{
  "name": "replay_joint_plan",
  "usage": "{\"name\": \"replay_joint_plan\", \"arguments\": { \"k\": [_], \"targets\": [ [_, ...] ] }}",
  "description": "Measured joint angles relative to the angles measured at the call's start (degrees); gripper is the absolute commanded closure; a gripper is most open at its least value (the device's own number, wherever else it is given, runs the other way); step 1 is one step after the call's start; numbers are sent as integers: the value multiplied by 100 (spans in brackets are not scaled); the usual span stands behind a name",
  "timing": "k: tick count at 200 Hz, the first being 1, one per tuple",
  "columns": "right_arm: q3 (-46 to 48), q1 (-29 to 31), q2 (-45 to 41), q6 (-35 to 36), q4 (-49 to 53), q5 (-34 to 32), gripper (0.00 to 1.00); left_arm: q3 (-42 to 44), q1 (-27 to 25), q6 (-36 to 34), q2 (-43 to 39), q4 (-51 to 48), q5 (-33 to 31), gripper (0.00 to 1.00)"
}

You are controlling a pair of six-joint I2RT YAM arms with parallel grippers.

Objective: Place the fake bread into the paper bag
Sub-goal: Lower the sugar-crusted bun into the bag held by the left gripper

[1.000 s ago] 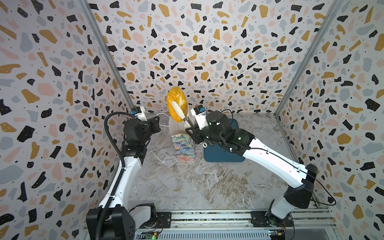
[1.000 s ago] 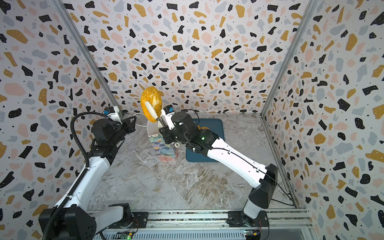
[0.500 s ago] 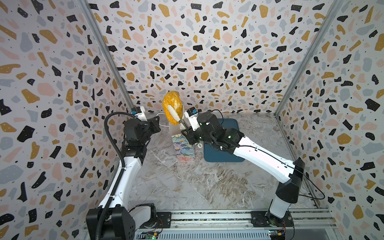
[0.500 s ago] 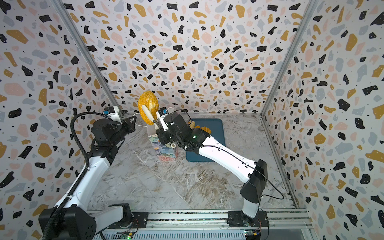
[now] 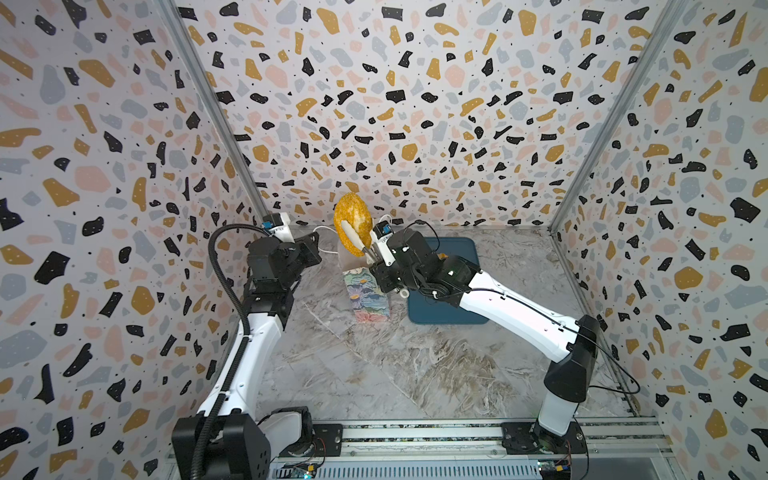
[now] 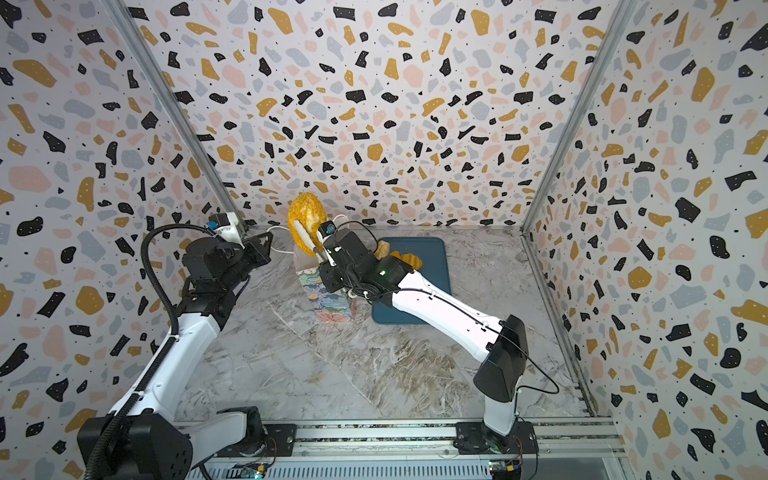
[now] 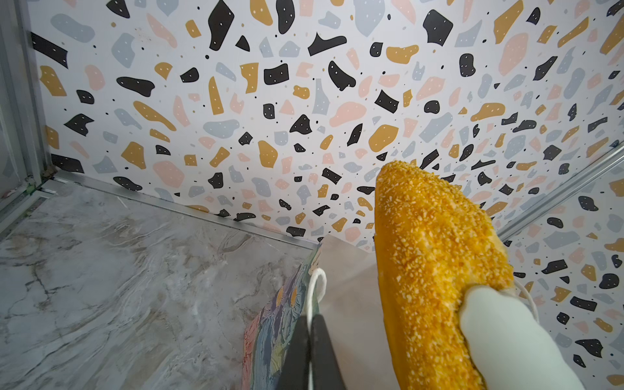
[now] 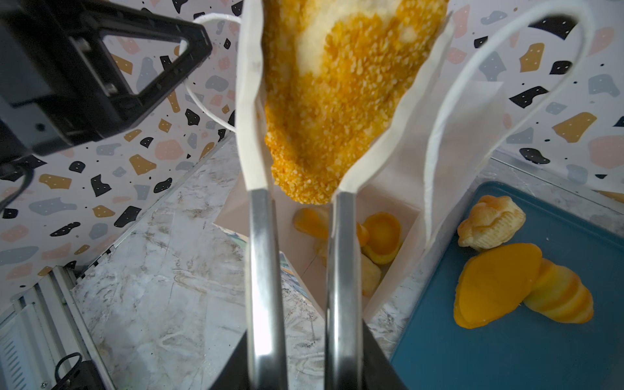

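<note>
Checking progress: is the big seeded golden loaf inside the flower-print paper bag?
Not yet. The big seeded golden loaf stands upright over the flower-print paper bag, mostly above its rim, pinched by the right gripper.

White arm links, black joints; ribbed black hose on left arm, thin black wire on right arm.

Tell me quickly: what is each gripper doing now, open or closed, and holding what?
Left gripper: closed on the cord handle of the bag.
Right gripper: closed on the seeded loaf.
</note>
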State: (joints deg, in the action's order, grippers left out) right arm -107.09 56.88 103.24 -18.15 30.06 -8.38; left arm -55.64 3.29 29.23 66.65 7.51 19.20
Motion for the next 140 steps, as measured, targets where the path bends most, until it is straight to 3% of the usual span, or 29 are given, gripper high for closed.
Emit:
{"name": "replay_joint_plan", "arguments": {
  "k": [34, 96, 140],
  "targets": [
    [144, -31, -24, 33, 37, -133, 59, 0, 0, 0, 0, -4, 0, 100],
    [780, -133, -361, 11, -52, -173, 42, 0, 0, 0, 0, -7, 2, 100],
    [966, -232, -774, -37, -223, -125, 40, 0, 0, 0, 0, -15, 0, 100]
  ]
}}
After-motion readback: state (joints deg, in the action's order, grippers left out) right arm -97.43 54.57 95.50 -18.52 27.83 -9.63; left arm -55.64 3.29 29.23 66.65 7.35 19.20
